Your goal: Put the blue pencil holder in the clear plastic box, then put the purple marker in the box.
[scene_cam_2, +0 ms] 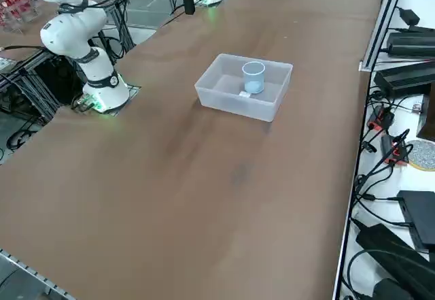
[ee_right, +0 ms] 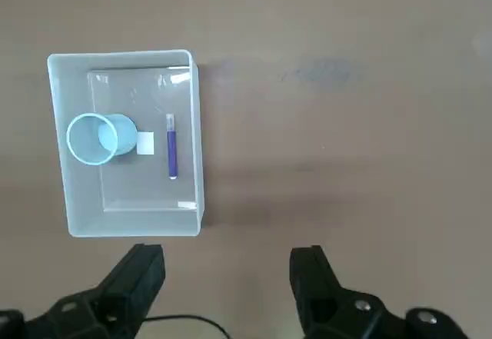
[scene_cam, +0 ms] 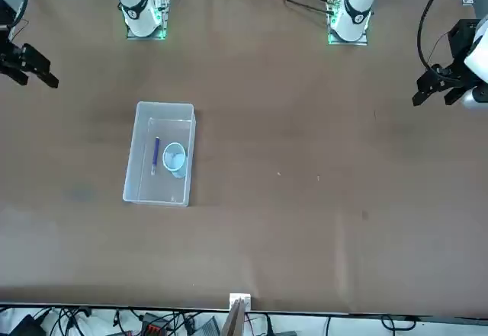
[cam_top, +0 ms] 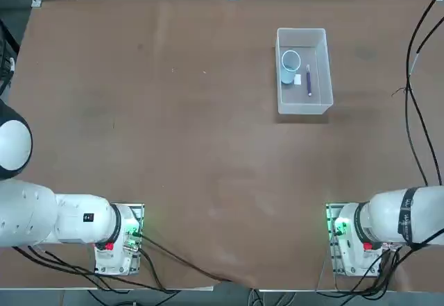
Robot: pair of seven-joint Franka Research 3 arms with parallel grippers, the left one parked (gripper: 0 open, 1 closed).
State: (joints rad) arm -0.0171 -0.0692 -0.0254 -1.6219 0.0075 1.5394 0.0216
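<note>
Blue cup point(ee_right: 115, 137) stands in the plastic box point(ee_right: 192, 162), purple marker point(ee_right: 171, 153) lying flat w/in too, small white label point(ee_right: 145, 143) between. R gripper point(ee_right: 227, 253) wide open, nothing held, above the table point(ee_right: 346, 162), clear of box; cut off in front view. Side view: marker hidden, prob. by near wall.

brown tabletop point(cam_top: 187, 146), clear plastic box point(cam_top: 304, 101) resting directly on it, dark cables point(cam_top: 420, 115) across one side

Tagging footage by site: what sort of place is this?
Probably a robotics lab: parked left arm, cabling along the table's edge, and right gripper open near the clear plastic box.
</note>
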